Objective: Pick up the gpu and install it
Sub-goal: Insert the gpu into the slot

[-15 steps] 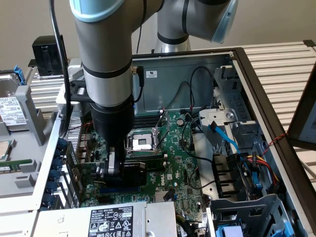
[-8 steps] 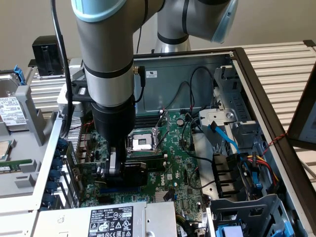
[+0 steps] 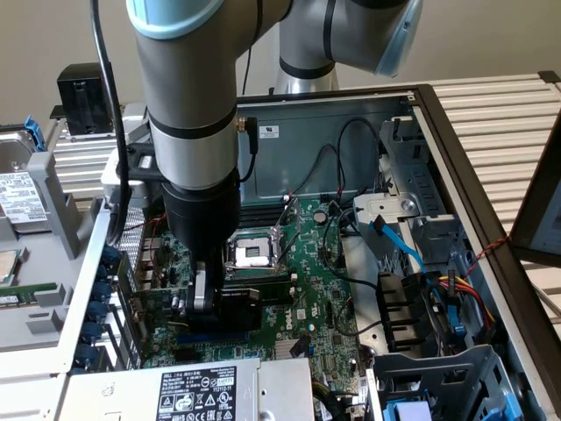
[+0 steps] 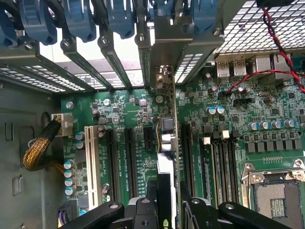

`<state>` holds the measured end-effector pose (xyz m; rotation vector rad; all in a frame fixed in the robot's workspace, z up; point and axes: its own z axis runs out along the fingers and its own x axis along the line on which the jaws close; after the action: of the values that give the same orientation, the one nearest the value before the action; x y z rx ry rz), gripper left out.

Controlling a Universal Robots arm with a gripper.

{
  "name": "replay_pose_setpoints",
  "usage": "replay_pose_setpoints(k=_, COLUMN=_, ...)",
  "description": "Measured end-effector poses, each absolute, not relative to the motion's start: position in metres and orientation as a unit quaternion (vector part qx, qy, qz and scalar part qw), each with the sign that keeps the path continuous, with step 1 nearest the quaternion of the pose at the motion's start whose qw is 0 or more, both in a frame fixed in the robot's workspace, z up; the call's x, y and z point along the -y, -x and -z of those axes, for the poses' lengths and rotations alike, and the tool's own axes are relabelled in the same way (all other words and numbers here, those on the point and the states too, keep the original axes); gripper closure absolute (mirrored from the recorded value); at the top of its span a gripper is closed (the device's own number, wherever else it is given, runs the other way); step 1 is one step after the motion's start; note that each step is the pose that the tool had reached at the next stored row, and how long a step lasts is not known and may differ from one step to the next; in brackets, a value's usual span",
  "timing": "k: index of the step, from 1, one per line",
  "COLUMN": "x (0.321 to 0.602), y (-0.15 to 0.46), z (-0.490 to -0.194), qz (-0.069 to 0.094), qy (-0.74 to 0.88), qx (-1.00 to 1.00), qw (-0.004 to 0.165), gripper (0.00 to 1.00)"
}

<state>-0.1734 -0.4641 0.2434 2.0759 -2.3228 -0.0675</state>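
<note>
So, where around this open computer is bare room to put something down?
Bare: the slatted table outside the case, at the exterior view's right, and the power supply top. Crowded: the motherboard around the gripper holding the gpu; the cables.

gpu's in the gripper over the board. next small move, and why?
Probably a short straight push down toward the motherboard, grip kept. The gripper is shut on the gpu, which stands edge-on, parallel to the expansion slots, bracket end at the rear slot openings. Whether it is seated I cannot tell.
</note>
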Motion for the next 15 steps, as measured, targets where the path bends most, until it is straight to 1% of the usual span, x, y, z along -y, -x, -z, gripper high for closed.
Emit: replay_pose_setpoints(k=15, x=0.4652, y=0.1735, z=-0.2434, qz=0.021, qy=-0.669, qx=0.743, qw=0.013, gripper=0.73)
